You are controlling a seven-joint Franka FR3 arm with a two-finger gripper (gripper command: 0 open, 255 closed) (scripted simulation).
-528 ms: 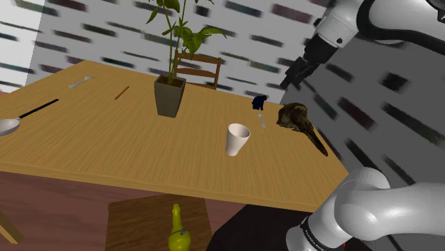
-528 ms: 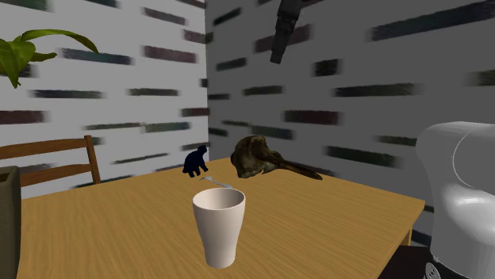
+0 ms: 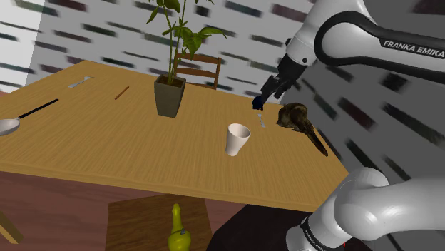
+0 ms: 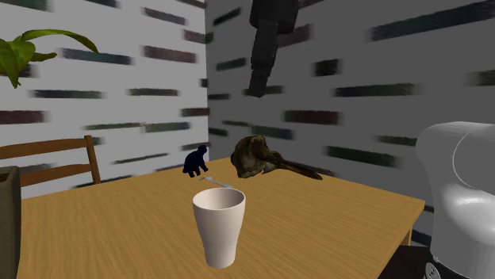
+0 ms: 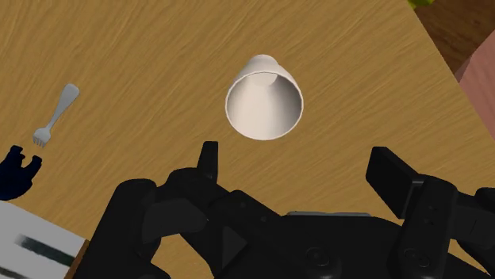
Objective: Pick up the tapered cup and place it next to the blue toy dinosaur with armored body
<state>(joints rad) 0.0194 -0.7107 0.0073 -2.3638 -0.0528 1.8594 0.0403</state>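
— While the end effector [image 5: 298,156] hangs above with fingers [image 5: 209,162] apart, where's the tapered cup [image 5: 263,99]?
— Upright on the wooden surface [image 3: 107,142], empty. Probably light, stiff, slick; pinch across its upper wall.

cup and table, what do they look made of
Cup: plain off-white, smooth and matte, with no print or shine. It could be ceramic, plastic or paper; the look leaves it open. Table: wood, by the brown grain streaks along its top, with a dull finish.
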